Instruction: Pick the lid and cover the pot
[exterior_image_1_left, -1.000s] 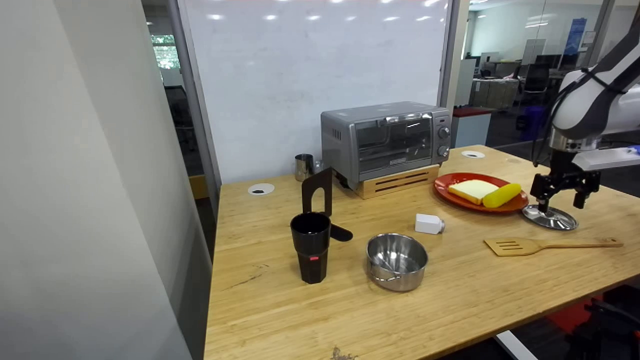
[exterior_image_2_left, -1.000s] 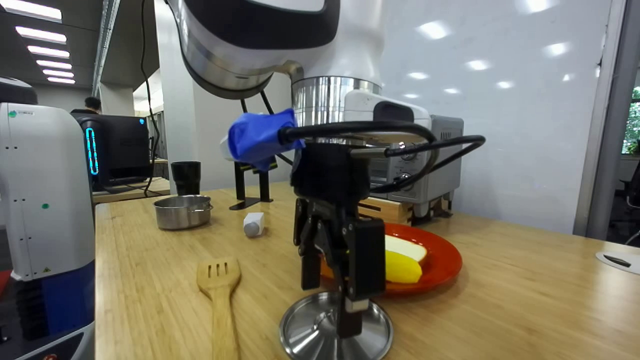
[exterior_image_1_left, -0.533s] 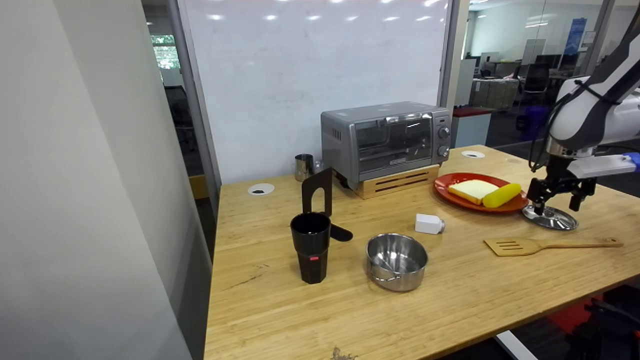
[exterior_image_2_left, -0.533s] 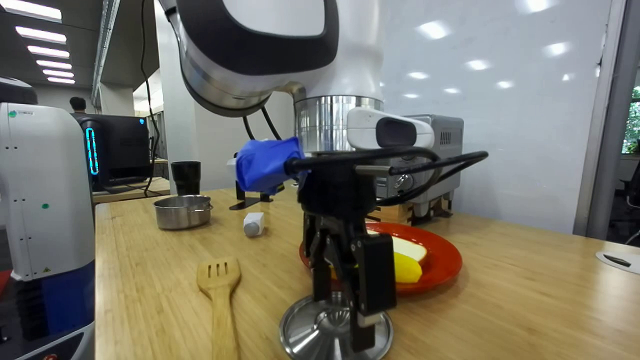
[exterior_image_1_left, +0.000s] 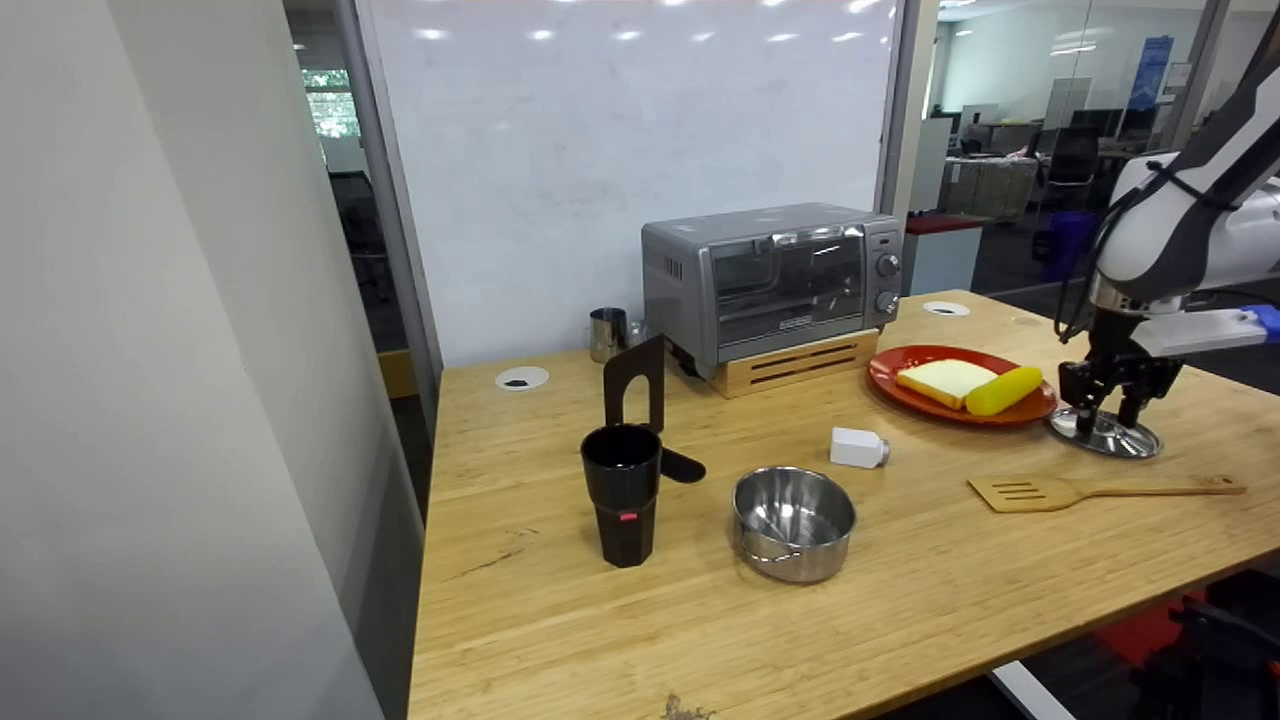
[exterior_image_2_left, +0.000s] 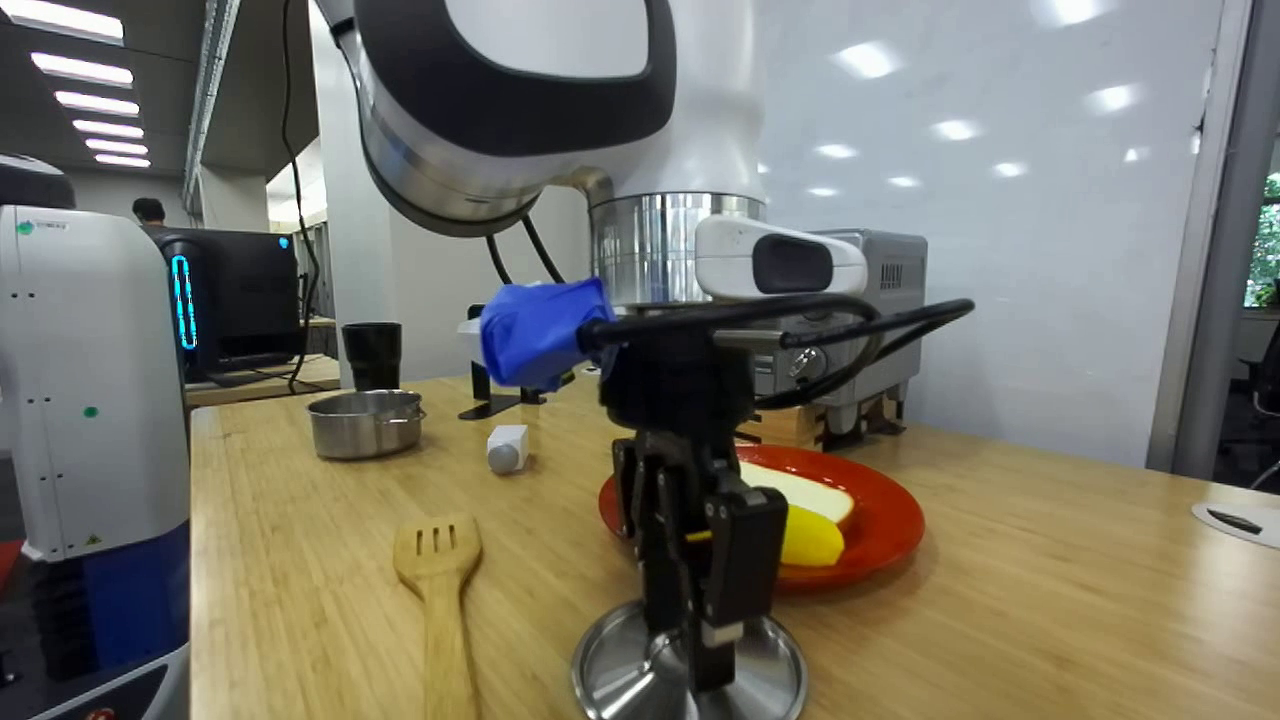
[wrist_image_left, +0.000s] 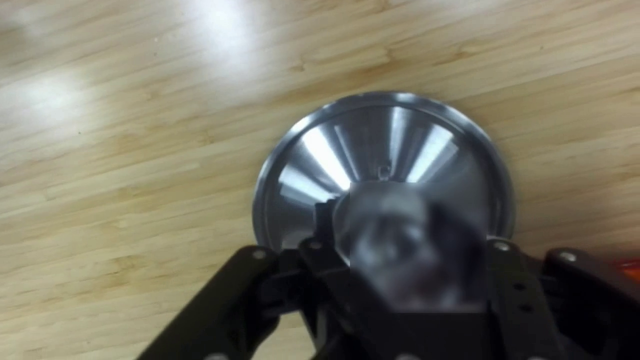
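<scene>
Blur covers the middle of the lid (wrist_image_left: 372, 150) in your wrist view, so you cannot tell there whether the gripper (wrist_image_left: 390, 232) touches it. In an exterior view, the bottom edge crops lid and wooden spatula (exterior_image_2_left: 441, 590).

Black cup (exterior_image_1_left: 624, 505) upright; bread (exterior_image_1_left: 945, 378) on red plate (exterior_image_1_left: 885, 376).

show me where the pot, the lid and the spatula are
Pot (exterior_image_2_left: 363, 431), in an exterior view: on its outer wall.
Lid (wrist_image_left: 376, 146), in the wrist view: on its shiny top, between rim and centre.
Spatula (exterior_image_1_left: 1064, 490), in an exterior view: on its head, between slots and handle.
</scene>
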